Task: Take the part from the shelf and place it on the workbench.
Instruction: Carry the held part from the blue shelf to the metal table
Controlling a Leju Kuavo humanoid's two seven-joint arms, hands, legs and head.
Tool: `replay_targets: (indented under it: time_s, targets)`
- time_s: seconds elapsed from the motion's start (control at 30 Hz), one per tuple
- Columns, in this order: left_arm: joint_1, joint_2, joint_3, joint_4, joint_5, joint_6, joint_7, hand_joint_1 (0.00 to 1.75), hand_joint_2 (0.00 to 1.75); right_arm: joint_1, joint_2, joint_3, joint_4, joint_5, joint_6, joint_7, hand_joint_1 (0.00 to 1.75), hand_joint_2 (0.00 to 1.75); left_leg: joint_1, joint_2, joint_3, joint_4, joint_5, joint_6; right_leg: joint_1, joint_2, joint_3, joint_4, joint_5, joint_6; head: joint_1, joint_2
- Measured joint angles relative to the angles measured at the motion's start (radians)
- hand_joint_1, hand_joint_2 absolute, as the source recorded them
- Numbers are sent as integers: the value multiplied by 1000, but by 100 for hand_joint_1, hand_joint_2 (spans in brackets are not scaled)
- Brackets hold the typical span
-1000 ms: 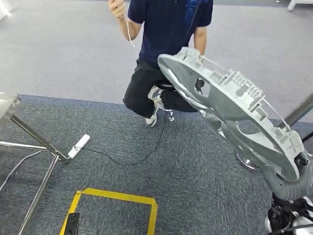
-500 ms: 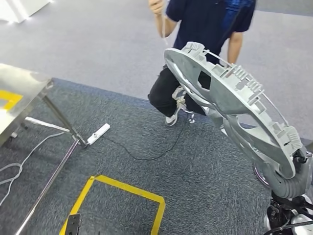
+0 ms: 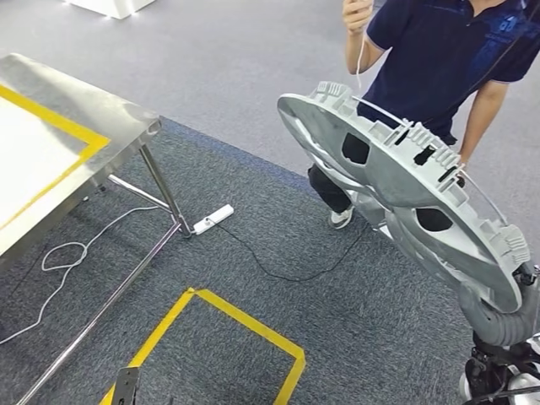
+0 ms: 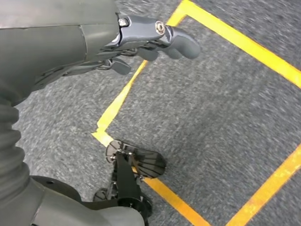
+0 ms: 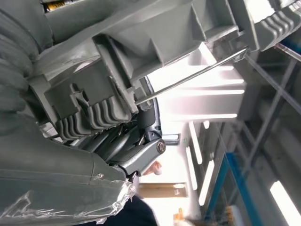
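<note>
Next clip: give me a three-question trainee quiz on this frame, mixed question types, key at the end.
1. True or false: the grey part already lies on the steel workbench.
2. Which hand holds the part? A) left hand B) right hand C) the person's hand
3. Fill in: the yellow tape square is stuck to the ______.

Key
1. False. The part is up in the air at the right, apart from the workbench at the left.
2. B. The right hand grips the part's underside; the left hand hangs over the carpet holding nothing, fingers apart. The person holds a thin white cord.
3. Carpet.
</note>
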Motion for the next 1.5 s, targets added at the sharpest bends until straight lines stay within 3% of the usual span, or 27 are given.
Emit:
replay_targets:
  time_s: [0.07,0.1,0.13,0.2,0.27,0.3,0.37,0.43,0.5,0.57,0.6,0.67,0.73,0.8,0.83,0.87,0.93,1.0,1.07,1.1,1.17,1.23,1.27,1.33,1.4,1.43,1.5]
  targets:
    - [4,1,0,0,0,0,0,0,175,1,0,-1,0,0,-1,2,175,175,5,-19,-8,-1,5,-11,2,-24,2,-3,3,-12,0,0]
    - [6,1,0,0,0,0,0,0,175,0,0,-1,0,0,-1,3,175,175,3,-8,-13,7,-1,-16,2,-38,4,-5,4,-19,-3,0]
    - [6,0,0,0,0,0,0,0,175,-1,0,-2,0,0,-1,3,175,175,1,18,-26,33,-19,-21,2,-53,7,-8,6,-25,-8,0]
    - [4,-1,0,0,-1,1,0,0,175,-1,0,-2,0,0,-3,3,175,175,-3,86,-81,145,-78,-28,5,-84,10,-12,6,-34,-16,0]
    - [2,-2,0,0,-1,1,0,0,175,0,0,-3,0,0,-5,4,175,175,-1,116,-137,259,-118,-30,10,-116,11,-12,4,-38,-17,0]
    - [2,-2,0,0,-1,2,0,0,175,0,0,-3,0,0,-6,4,175,175,0,120,-144,273,-112,-29,11,-130,11,-12,3,-39,-17,0]
    - [4,-2,0,0,-2,3,0,0,175,-1,0,-3,0,0,-8,6,175,175,-3,133,-101,196,-57,-21,14,-155,15,-12,0,-39,-17,0]
    - [2,-1,0,0,-3,5,1,0,175,-2,0,-4,0,0,-9,6,175,175,-14,182,-29,63,-10,-6,19,-177,20,-11,-5,-35,-17,0]
    - [-1,-1,0,0,-5,6,2,0,175,-3,0,-6,0,6,-14,8,175,175,-25,212,3,-1,-4,3,25,-199,25,-12,-11,-27,-16,0]
    - [1,0,0,0,-8,7,3,0,175,-4,-3,-8,0,19,-21,10,175,175,-25,191,4,-9,-5,8,27,-223,29,-17,-16,-18,-16,0]
    - [3,0,0,0,-10,7,4,0,175,-5,-6,-8,-1,28,-24,11,175,175,-22,178,7,-13,-2,11,26,-219,30,-13,-21,-13,-15,0]
    - [4,0,1,0,-12,8,6,0,175,-8,-17,-11,-2,42,-27,11,175,175,-13,153,14,-20,2,20,23,-175,7,45,-55,-3,-10,0]
    - [2,1,0,0,-20,7,7,0,175,-12,-31,-15,-2,55,-25,12,175,175,-9,128,15,-21,2,26,20,-124,-57,177,-113,3,-3,0]
    - [1,1,0,0,-31,6,9,0,175,-16,-48,-17,1,66,-17,17,175,175,-9,101,16,-20,2,27,19,-112,-113,270,-137,8,0,0]
    - [2,2,-1,0,-36,5,9,0,175,-18,-58,-17,2,69,-10,21,175,175,-8,87,17,-19,2,27,18,-111,-115,260,-117,9,0,0]
    - [2,4,-2,0,-41,4,8,0,175,-20,-69,-17,3,69,-2,26,175,175,-7,72,18,-18,1,26,16,-105,-97,210,-80,10,0,0]
    - [1,9,-2,0,-45,3,6,0,175,-23,-91,-17,3,66,16,32,175,175,-5,43,17,-11,-2,18,7,-66,-34,67,-9,14,1,0]
    - [1,15,-2,0,-46,4,5,0,175,-25,-108,-18,0,65,26,37,175,175,-3,20,8,-3,0,6,2,-32,2,-6,9,11,1,0]
    - [7,21,-2,0,-46,8,5,0,175,-24,-122,-19,-2,67,28,45,175,175,-1,-1,-1,-3,6,-4,4,-42,7,-11,6,-1,1,0]
    - [11,24,-2,0,-48,10,5,0,175,-25,-128,-20,-3,68,28,51,175,175,-1,0,-4,-3,4,-9,4,-53,7,-12,7,-7,1,0]
    - [17,26,-2,0,-51,11,5,0,175,-24,-139,-23,-7,67,26,60,175,175,-3,42,-25,39,-26,-19,0,-76,11,-15,9,-19,-8,0]
    - [17,25,-2,0,-53,11,5,0,175,-20,-151,-33,-12,64,25,66,175,175,-1,100,-86,164,-89,-29,2,-103,12,-16,7,-26,-18,0]
    - [17,25,-2,0,-54,11,5,0,175,-19,-157,-38,-13,63,24,69,175,175,1,115,-119,231,-113,-33,3,-117,12,-16,5,-28,-19,0]
    - [19,23,-2,0,-53,11,5,0,175,-17,-165,-45,-14,62,24,72,175,175,4,123,-143,279,-111,-34,5,-143,15,-16,2,-29,-19,0]
    - [20,24,-2,0,-53,11,5,0,175,-16,-170,-50,-16,60,23,74,175,175,3,137,-92,183,-48,-30,6,-167,23,-16,-3,-26,-19,0]
    - [19,24,-2,0,-53,10,5,0,175,-16,-173,-52,-18,59,23,75,175,175,-1,161,-55,114,-22,-26,8,-177,27,-16,-6,-22,-19,0]
    - [16,25,-2,0,-53,9,5,0,175,-16,-177,-57,-22,56,21,77,175,175,-11,199,-7,20,0,-16,14,-196,33,-15,-13,-13,-19,0]
